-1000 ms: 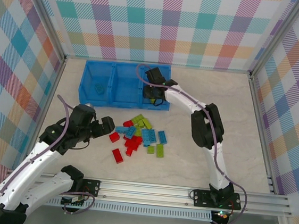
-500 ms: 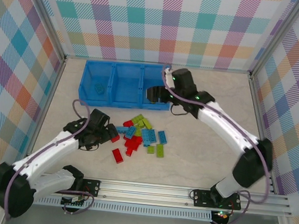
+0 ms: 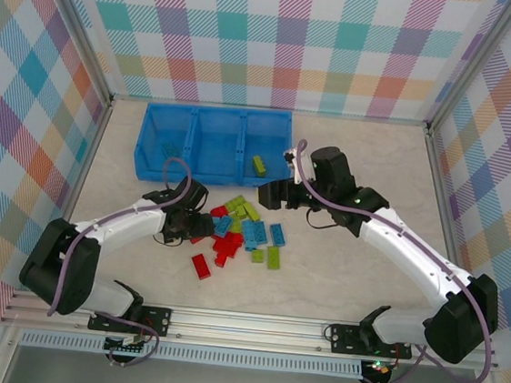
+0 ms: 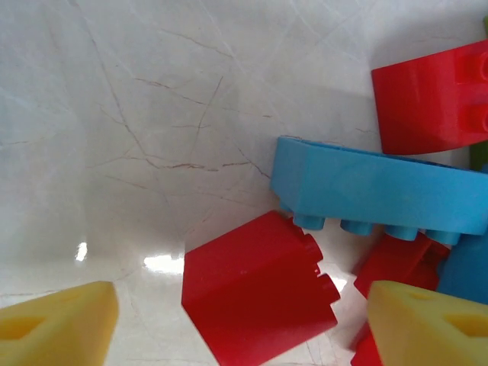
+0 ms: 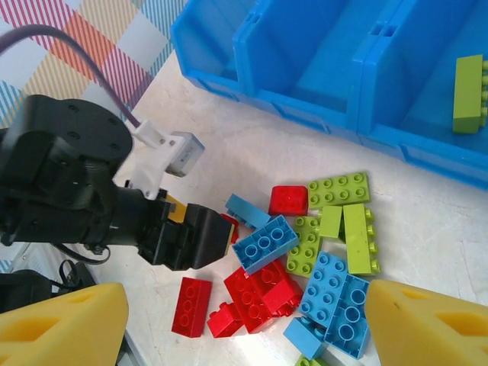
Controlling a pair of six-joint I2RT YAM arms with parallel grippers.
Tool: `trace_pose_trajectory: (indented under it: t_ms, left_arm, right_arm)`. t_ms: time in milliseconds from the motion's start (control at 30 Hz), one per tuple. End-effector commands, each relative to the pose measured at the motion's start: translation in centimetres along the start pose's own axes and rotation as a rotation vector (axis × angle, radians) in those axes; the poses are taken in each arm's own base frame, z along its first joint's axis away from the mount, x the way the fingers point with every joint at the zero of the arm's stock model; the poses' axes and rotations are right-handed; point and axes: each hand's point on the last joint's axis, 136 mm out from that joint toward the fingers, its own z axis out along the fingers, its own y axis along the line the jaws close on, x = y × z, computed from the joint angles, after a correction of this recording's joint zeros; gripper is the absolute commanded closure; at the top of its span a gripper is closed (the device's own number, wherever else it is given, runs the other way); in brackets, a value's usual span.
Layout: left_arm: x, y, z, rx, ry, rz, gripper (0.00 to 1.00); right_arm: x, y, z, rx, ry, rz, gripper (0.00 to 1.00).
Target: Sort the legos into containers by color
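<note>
Nearest the arm bases, one glossy red studded brick [image 3: 200, 265] lies at 7 o'clock of the legos [image 3: 242, 231] heaped on the marbled counter [image 3: 338, 273]. Left tool [image 4: 244, 328] is spread around a red block [image 4: 255, 286], with gaps either side. Right tool [image 3: 270, 196] is spread too. At 12 o'clock sit the smooth blue plastic containers [image 3: 220, 179], a lime brick [image 3: 259, 165] in the rightmost.

Bright, even light — glare spots on table [image 4: 164, 263], fingers [image 4: 57, 324] soft.
</note>
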Motion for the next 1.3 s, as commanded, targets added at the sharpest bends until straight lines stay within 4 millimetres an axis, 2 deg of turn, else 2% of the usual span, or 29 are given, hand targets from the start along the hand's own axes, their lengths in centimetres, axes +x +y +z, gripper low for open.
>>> trace_pose_trajectory:
  t_ms: [0,167,500,600,700,800,933,1033,1133,1267]
  left_arm:
    - [0.4,0.5,0.2,-0.035,0.014,0.012,0.19]
    - [0.9,1.1,0.6,-0.039,0.01,-0.015,0.23]
    - [1.7,1.3,1.9,-0.047,0.036,-0.062,0.5]
    - [1.2,1.3,0.9,-0.043,0.011,-0.06,0.6]
    - [-0.1,0.5,-1.7,0.007,-0.057,-0.051,0.7]
    - [-2.3,-0.4,-5.9,0.081,-0.183,-0.054,0.72]
    - [-6.2,-2.4,-11.2,0.169,-0.361,-0.044,0.72]
    - [-9.7,-4.0,-13.2,0.162,-0.451,-0.033,0.71]
    - [-13.9,-5.4,-13.3,0.088,-0.518,-0.035,0.71]
    - [-19.1,-7.8,-10.3,0.028,-0.495,-0.027,0.71]
  right_arm:
    - [-1.2,1.2,-0.9,-0.046,-0.054,-0.009,0.18]
    - [-1.3,1.5,-0.6,-0.067,-0.057,0.004,0.18]
    - [0.1,1.9,0.1,-0.109,0.027,0.046,0.17]
    - [1.2,2.4,0.4,-0.148,0.096,0.047,0.17]
    - [2.9,2.7,0.7,-0.156,0.189,0.054,0.15]
    - [4.7,2.2,1.2,-0.094,0.281,0.038,0.14]
    - [5.9,0.6,2.7,0.03,0.356,0.044,0.14]
    - [6.1,0.6,3.8,0.041,0.376,0.056,0.14]
    - [5.6,0.8,4.4,0.032,0.334,0.06,0.13]
    - [5.2,0.6,4.7,0.029,0.273,0.101,0.13]
